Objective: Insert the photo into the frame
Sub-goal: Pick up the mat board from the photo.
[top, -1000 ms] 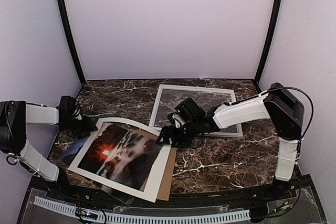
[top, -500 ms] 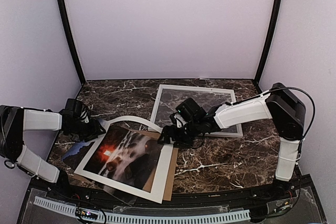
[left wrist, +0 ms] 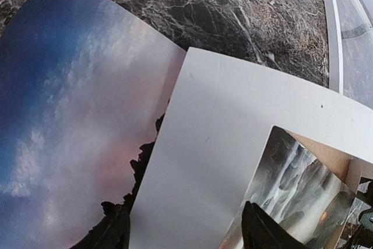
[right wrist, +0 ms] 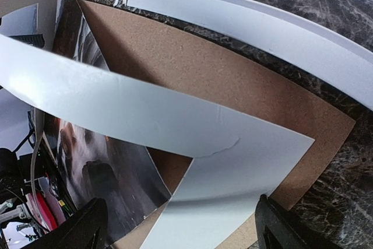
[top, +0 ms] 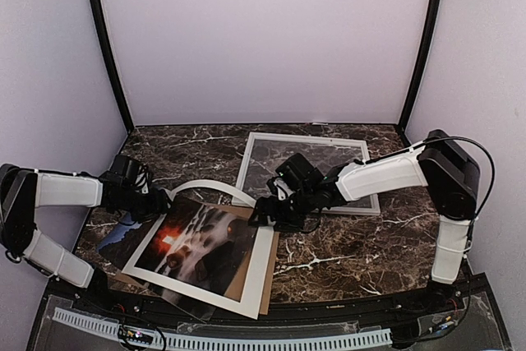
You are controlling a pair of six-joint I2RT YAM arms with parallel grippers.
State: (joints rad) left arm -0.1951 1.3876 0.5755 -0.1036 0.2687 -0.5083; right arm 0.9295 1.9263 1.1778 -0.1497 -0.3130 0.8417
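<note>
The photo [top: 197, 240] lies flat at the front left, and I see its red glow and white water through a white mat. Its blue-sky end [left wrist: 70, 103] sticks out past the mat's left corner. The white frame [top: 308, 172] lies flat at the back centre, apart from the photo. My left gripper [top: 163, 203] is open, with its jaws astride the mat's far-left corner [left wrist: 189, 231]. My right gripper [top: 260, 214] is also open and hovers over the mat's far-right corner [right wrist: 183, 228]. Neither gripper holds anything.
The white mat [top: 256, 273] lies over the photo, and its far strip [right wrist: 145, 115] is bowed up off it. A brown cardboard sheet [right wrist: 221, 62] lies under both and reaches the frame's near rail [right wrist: 280, 27]. Dark marble table [top: 353, 244] shows to the right.
My left arm has moved right and its jaws have widened. The mat has slid right over the photo and its far strip has bowed up further. The right arm has barely moved.
</note>
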